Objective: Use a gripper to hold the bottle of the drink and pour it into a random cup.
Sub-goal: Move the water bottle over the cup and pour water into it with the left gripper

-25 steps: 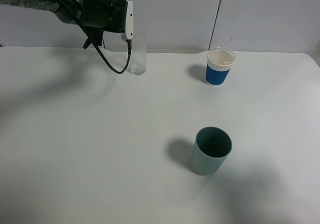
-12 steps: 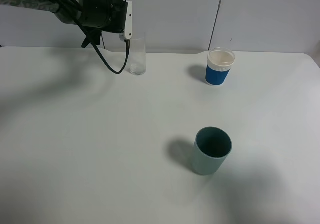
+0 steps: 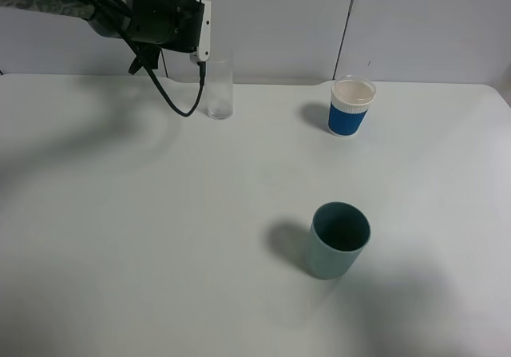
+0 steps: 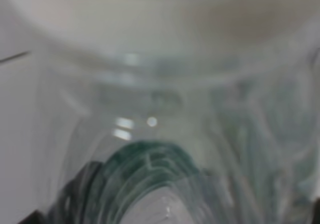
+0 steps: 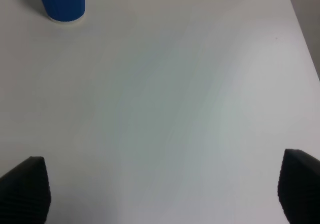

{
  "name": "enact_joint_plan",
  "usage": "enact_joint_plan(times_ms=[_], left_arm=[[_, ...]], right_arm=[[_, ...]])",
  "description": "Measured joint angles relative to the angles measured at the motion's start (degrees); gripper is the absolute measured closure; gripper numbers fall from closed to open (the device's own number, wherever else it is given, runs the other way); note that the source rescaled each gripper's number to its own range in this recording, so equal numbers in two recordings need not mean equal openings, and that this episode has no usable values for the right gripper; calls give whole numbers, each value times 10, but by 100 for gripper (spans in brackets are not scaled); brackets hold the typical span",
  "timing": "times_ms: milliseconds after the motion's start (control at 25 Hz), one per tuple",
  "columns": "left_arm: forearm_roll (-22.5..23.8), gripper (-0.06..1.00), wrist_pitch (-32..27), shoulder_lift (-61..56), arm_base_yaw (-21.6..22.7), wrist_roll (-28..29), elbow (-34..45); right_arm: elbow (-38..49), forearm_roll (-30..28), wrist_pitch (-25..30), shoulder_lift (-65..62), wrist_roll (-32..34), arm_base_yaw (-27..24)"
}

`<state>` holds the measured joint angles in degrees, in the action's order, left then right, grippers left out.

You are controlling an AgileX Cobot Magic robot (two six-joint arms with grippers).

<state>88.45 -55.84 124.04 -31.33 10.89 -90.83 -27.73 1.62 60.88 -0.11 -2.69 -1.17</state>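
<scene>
My left gripper (image 3: 204, 31) hangs high at the back left, its white jaw plate just above and left of the cup (image 3: 219, 89), a tall clear glass on the table. In the left wrist view the bottle (image 4: 160, 134) fills the picture: clear plastic with a dark green label, very close and blurred. The left gripper is shut on the bottle, which the black arm hides in the exterior view. My right gripper (image 5: 162, 184) is open over bare table, with only its two dark fingertips (image 5: 25, 186) showing far apart.
A blue cup with a white rim (image 3: 351, 105) stands at the back right and shows again in the right wrist view (image 5: 61, 1). A teal plastic cup (image 3: 338, 239) stands nearer the front, right of centre. A black cable loops below the left arm.
The left arm has crept very slightly up. The glass and both other cups have not moved.
</scene>
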Motion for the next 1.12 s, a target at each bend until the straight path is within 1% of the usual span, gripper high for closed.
enact_joint_plan(times_ms=[280, 600, 1120], left_arm=[[0, 94, -1, 0, 0, -3, 0], [2, 94, -1, 0, 0, -32, 0], [4, 94, -1, 0, 0, -35, 0]], right_arm=[[0, 0, 0, 0, 2, 0], [0, 0, 0, 0, 2, 0], [0, 0, 0, 0, 2, 0]])
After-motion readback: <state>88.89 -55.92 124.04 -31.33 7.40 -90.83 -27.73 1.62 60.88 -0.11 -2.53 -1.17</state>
